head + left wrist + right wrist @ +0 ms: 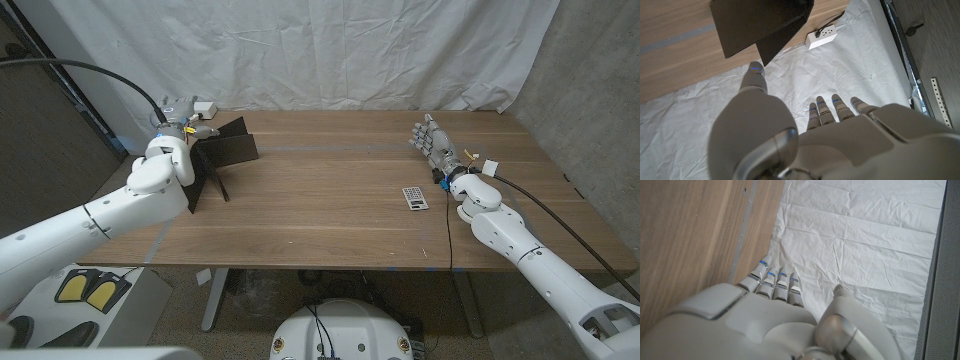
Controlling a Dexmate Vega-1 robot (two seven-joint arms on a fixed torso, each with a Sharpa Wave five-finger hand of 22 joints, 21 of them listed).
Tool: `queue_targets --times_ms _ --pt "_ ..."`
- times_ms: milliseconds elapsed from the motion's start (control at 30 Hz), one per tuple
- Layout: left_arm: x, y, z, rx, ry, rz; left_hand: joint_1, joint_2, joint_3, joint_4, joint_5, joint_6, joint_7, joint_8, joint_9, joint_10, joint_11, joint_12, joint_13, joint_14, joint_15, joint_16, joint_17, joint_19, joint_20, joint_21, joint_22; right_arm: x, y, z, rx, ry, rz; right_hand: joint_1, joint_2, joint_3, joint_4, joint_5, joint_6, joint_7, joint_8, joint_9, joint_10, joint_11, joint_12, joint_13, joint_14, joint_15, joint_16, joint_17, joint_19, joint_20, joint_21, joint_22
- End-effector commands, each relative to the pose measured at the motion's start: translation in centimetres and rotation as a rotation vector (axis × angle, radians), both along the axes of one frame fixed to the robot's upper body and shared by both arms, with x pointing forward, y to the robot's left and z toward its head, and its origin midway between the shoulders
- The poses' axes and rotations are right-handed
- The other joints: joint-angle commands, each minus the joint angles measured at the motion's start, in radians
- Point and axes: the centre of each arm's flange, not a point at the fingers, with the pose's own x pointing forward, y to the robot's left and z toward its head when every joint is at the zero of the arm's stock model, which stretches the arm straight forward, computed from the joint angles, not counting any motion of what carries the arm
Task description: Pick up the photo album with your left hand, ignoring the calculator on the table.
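1. Photo album (222, 158): dark, open with covers splayed, at the counter's (320, 215) far-left corner area. Stands on the wood, one cover angling down toward the near-left, the other fanning out toward the backdrop. In the left wrist view the album (760, 25) stands beyond the fingertips, dark covers over wood and white cloth.
2. Left hand (175, 135): up at the album's left end, just above it. It is open and does not grip the album. In the left wrist view the left hand's fingers (832, 107) look straight and close together, thumb reaching toward the album's lower corner.
3. Calculator (415, 197): small, light-coloured, flat on the counter right of centre, well apart from the album, near the right hand's wrist.
4. Right hand (432, 142): at the counter's far right, standing on edge, fingers apart and straight, pointing at the backdrop, holding nothing. Right wrist view agrees: right hand (765, 315) with fingers extended side by side, thumb off to the side.
5. White cloth backdrop (330, 50) behind the counter.
6. White power strip (822, 36) with a black cord on the cloth near the album's corner; in the head view it sits at the counter's far-left edge (205, 106).
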Motion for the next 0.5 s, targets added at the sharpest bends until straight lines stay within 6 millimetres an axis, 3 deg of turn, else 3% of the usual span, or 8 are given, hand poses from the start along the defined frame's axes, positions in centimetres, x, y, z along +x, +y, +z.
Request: queue_targets --times_ms 33,500 --pt "1.0 -1.2 0.9 0.016 0.080 0.035 0.000 -0.011 -0.009 0.000 0.008 -0.017 -0.003 -0.003 0.002 -0.018 0.001 -0.006 0.004 -0.013 -0.052 -0.003 0.005 -0.010 0.009 0.003 0.005 -0.2 -0.4 0.0 0.000 0.003 -0.005 -0.002 0.006 0.000 0.000 -0.001 0.003 0.002 0.000 0.004 0.006 0.000 0.007 0.003 0.009 0.003 0.008 0.003 0.011 -0.028 -0.004 0.002" --pt "2.4 -1.4 1.6 -0.005 0.113 0.059 -0.008 -0.018 -0.020 0.003 0.011 -0.033 0.004 -0.004 0.002 -0.027 0.007 -0.006 0.004 -0.026 -0.048 -0.003 0.005 -0.022 0.002 0.000 0.005 -0.2 -0.9 -0.4 0.007 0.012 -0.012 -0.004 0.007 -0.002 -0.001 -0.002 0.006 0.000 0.001 0.004 0.016 -0.004 0.009 0.004 0.021 0.001 0.009 0.004 0.019 -0.025 -0.009 0.003"
